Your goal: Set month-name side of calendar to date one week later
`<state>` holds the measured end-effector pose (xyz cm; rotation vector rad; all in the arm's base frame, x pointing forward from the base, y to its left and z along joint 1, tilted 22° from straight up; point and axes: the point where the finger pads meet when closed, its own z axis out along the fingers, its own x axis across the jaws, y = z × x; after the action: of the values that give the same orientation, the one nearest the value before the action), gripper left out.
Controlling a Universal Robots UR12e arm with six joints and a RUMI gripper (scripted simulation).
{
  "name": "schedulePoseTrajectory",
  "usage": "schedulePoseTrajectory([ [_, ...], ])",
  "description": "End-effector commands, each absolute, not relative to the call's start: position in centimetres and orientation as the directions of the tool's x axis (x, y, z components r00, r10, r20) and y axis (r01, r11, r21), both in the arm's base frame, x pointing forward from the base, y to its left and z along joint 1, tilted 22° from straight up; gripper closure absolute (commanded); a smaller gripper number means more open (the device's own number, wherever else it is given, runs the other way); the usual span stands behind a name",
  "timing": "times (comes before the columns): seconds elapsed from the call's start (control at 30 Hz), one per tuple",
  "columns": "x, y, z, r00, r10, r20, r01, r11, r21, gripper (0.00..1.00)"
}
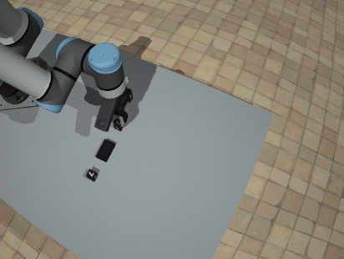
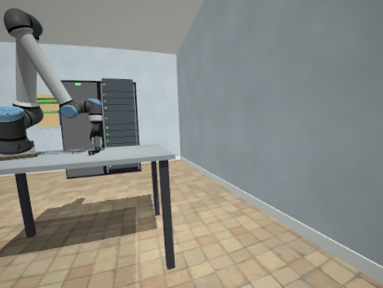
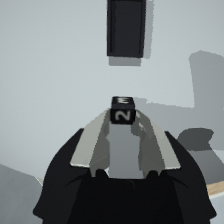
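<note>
My gripper is shut on a small black cube held between its fingertips; the face towards the wrist camera shows a white 2. In the top view the gripper hangs just above the grey table, a little beyond the black tray. The tray also shows in the wrist view, ahead of the fingers, and looks empty. A second black cube with a white digit on top lies flat on the table on the tray's near side, apart from it. In the exterior view the gripper is small and close to the table top.
The arm's elbow and wrist stand over the table's back left. The table's edge runs along the right. A dark server rack stands behind the table, and a grey wall is on the right.
</note>
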<state>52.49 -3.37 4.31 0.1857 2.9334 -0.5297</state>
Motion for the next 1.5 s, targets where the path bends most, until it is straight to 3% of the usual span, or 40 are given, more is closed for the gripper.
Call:
schedulePoseTrajectory([
  [0.0, 52.5, -3.4, 4.4, -0.98, 0.094, -0.175, 0.149, 0.93, -0.337, 0.9],
  [1.47, 51.2, 0.0, 13.7, -0.98, 0.094, -0.174, 0.149, 0.93, -0.337, 0.9],
])
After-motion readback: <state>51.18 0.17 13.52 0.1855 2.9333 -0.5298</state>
